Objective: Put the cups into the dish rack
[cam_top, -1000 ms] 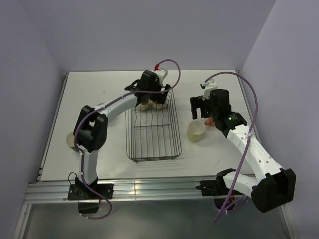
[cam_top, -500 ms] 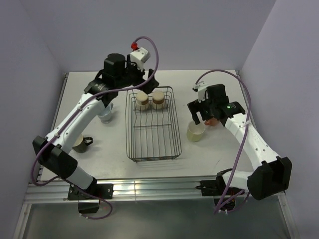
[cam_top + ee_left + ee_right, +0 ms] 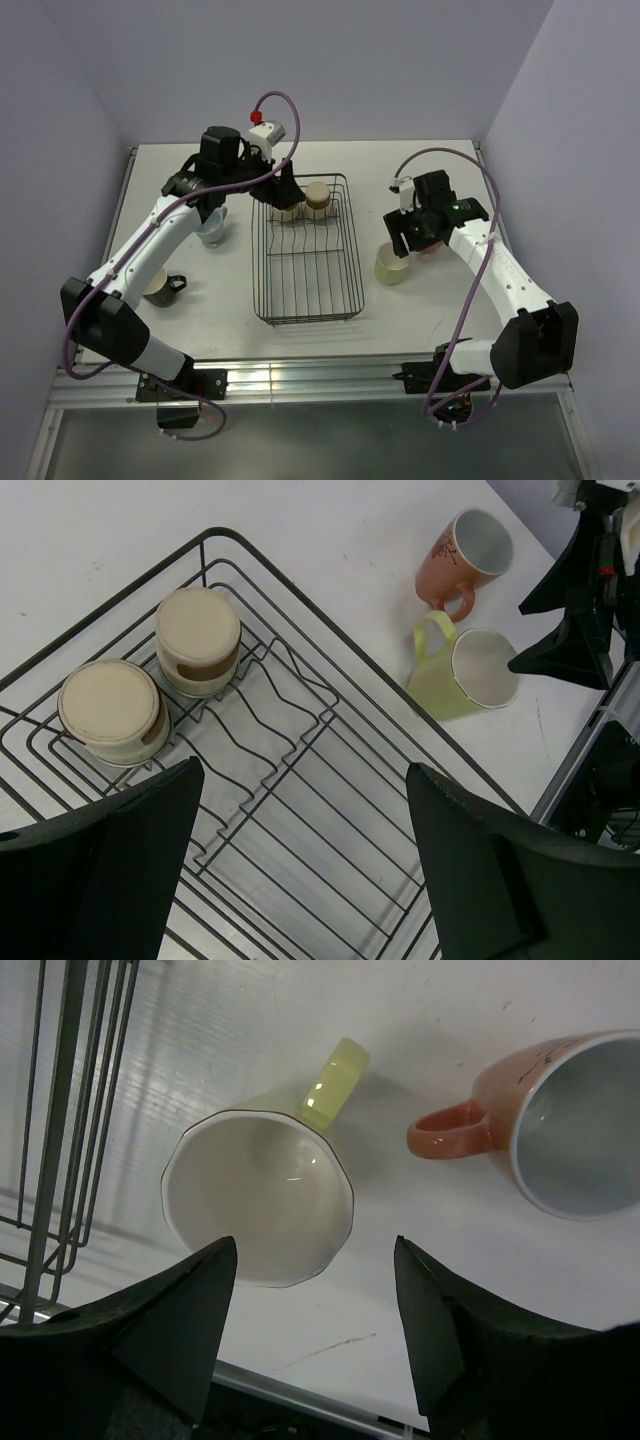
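Progress stands at two of six cups loaded, on the evidence of all three views.

Loaded: two tan handleless tumblers (image 3: 198,630) (image 3: 110,708) stand mouth down, side by side at the far end of the rectangular black wire dish rack (image 3: 305,321), just beyond its row of upright dividers. The rest of the rack holds nothing.

Outstanding: four cups, all on the white table (image 3: 440,170) outside the rack.
- The pale yellow handled mug (image 3: 258,1198) sits just right of the rack, its mouth facing the right wrist camera.
- The salmon-pink handled mug (image 3: 575,1125) is beside the yellow mug on the side away from the rack. The two are close but do not touch.
- The pale blue-grey cup (image 3: 211,230) is left of the rack, near its far corner.
- The black mug with cream inside (image 3: 162,287) is further left and nearer the arm bases, well apart from the rack.

Grippers: the left gripper (image 3: 303,770) hangs over the far end of the rack with its fingers spread wide and nothing between them. The right gripper (image 3: 312,1245) hovers above the yellow mug, fingers also apart and empty, not touching the cup.

Assessment: about one third of the task is complete. The right arm appears placed to take the yellow mug next. The pink mug and the two left-hand cups would follow. Ample free space in the rack is available for all four.
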Robot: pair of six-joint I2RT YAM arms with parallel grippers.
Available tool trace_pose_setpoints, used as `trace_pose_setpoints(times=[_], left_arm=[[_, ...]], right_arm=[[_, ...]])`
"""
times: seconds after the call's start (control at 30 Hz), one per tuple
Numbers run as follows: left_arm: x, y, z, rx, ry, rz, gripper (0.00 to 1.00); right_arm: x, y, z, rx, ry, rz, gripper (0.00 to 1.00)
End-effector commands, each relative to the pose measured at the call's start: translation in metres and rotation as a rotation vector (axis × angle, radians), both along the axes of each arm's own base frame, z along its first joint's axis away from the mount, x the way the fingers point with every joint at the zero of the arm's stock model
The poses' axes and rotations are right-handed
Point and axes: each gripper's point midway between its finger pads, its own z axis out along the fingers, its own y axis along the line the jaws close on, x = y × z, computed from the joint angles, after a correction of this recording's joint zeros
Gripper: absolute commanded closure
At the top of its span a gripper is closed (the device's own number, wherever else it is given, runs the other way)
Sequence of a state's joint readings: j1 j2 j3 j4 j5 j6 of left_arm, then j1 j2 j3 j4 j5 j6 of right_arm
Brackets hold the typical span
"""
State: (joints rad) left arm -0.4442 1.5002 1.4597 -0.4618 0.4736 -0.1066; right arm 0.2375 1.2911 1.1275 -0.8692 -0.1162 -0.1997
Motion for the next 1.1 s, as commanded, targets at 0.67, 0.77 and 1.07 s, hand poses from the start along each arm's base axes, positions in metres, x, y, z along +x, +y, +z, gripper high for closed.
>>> trace_pose_setpoints(times=[0.67,0.77,1.07], left_arm=[[-0.006,0.006,0.04,-0.061,-0.029,0.063,0.08],[-0.008,0.009,0.037,-0.058,-0.014,0.065,0.08],[-0.009,0.023,0.031,-0.071,0.045,0.073,0.08]], right_arm=[[-0.009,-0.01,-0.059,-0.004,0.095,-0.217,0.46],[-0.007,-0.009,-0.064,0.009,0.095,-0.244,0.48],[0.001,-0.002,-0.067,0.029,0.112,-0.243,0.58]])
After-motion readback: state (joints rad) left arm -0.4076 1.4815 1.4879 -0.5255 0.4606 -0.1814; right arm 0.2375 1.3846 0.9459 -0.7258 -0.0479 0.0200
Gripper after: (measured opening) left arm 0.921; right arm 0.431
